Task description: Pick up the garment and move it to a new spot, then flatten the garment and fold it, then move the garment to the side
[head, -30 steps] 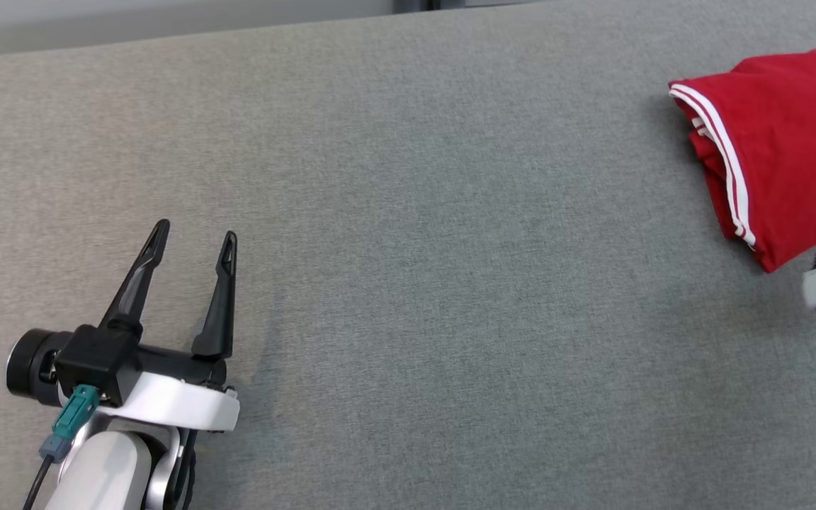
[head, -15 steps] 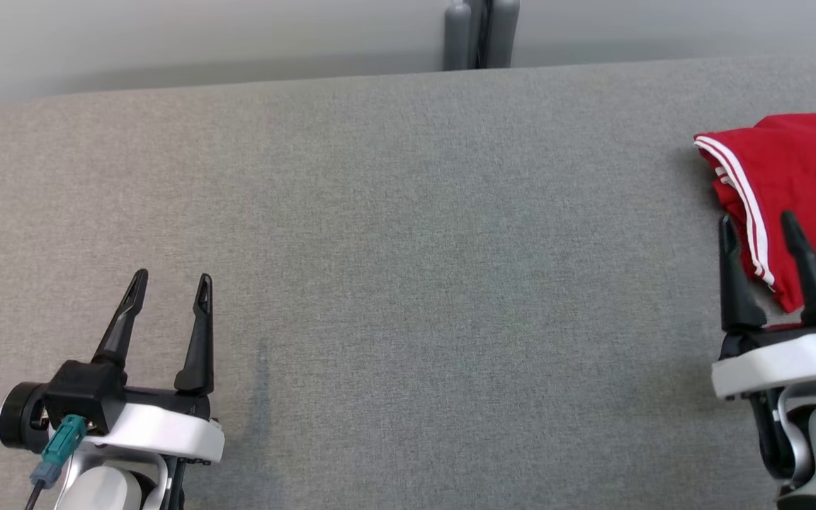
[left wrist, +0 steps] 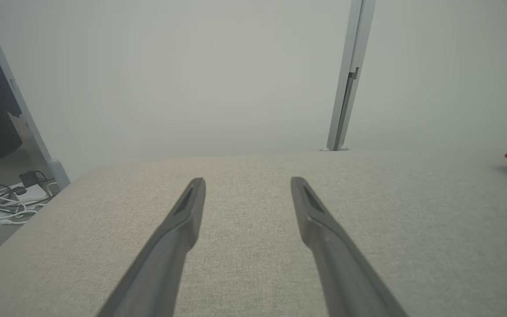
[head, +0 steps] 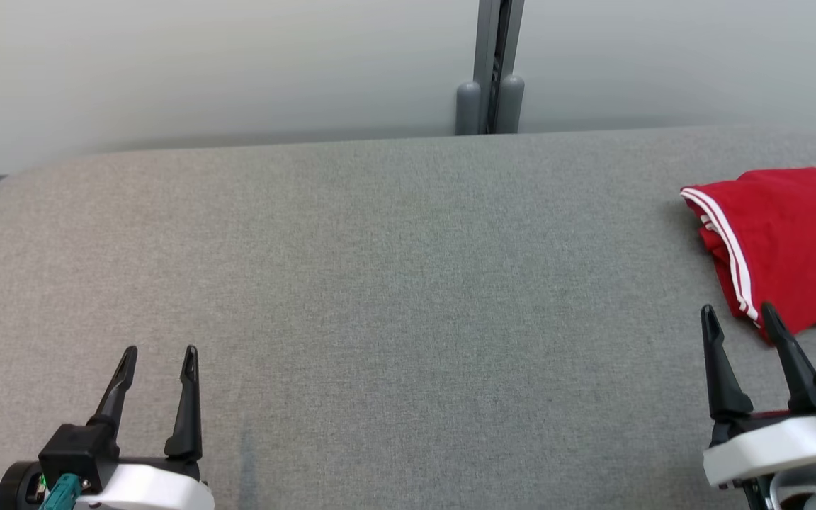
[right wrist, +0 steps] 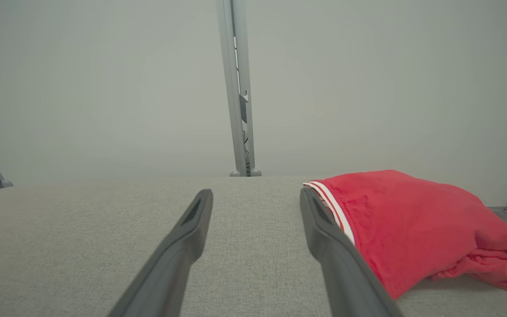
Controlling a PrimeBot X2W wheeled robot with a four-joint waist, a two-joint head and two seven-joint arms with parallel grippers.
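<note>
garment (head: 787, 241): folded, just ahead-right of right gripper (head: 737, 310)
left gripper (head: 160, 351): fingers spread, empty
right gripper: fingers spread, empty
progress: apparently finished, nothing left

- Right gripper (right wrist: 255, 194): fingers spread apart, nothing between them, over the grey table (right wrist: 68, 229).
- Red garment (right wrist: 412, 220) with a white-striped edge lies bunched beside one finger, perhaps touching it.
- Grey post (right wrist: 238, 88) stands behind.

left hand (head: 159, 352) spread, right hand (head: 739, 312) spread
</note>
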